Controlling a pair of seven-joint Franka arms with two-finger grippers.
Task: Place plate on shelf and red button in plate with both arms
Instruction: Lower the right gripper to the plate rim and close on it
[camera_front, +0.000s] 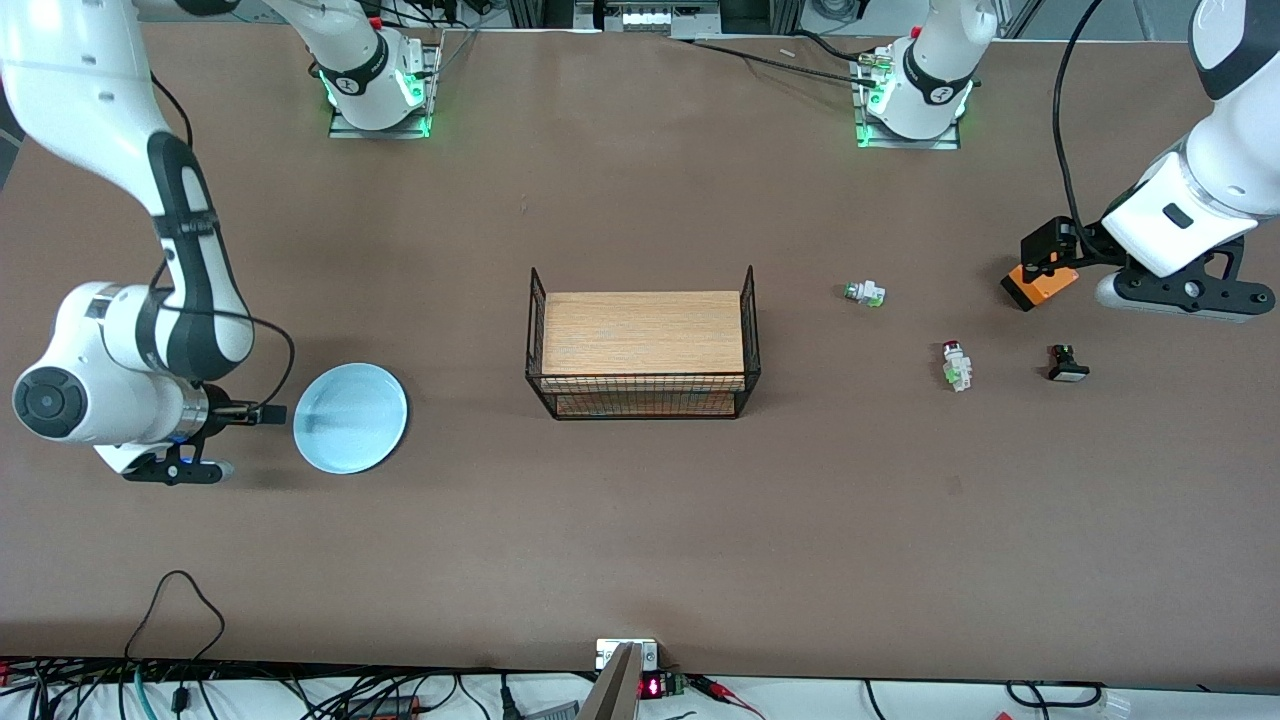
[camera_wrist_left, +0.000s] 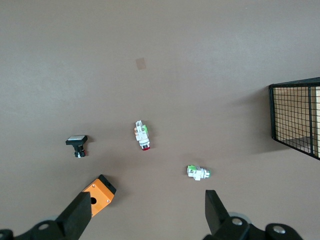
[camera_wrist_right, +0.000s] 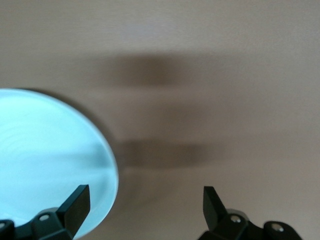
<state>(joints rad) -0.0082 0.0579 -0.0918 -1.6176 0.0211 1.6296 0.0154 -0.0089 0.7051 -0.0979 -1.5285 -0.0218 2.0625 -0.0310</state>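
nothing placed yet | plate (camera_front: 350, 417) on table, right gripper (camera_wrist_right: 145, 210) open at its rim | red button (camera_front: 957, 364) untouched, left gripper (camera_wrist_left: 147, 215) open above | both grasps left

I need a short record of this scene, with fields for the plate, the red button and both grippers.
plate: flat on the table, toward the right arm's end
red button: lying on the table, toward the left arm's end
right gripper: open, beside the plate, holding nothing
left gripper: open, holding nothing, by the orange box
wire basket: mid-table
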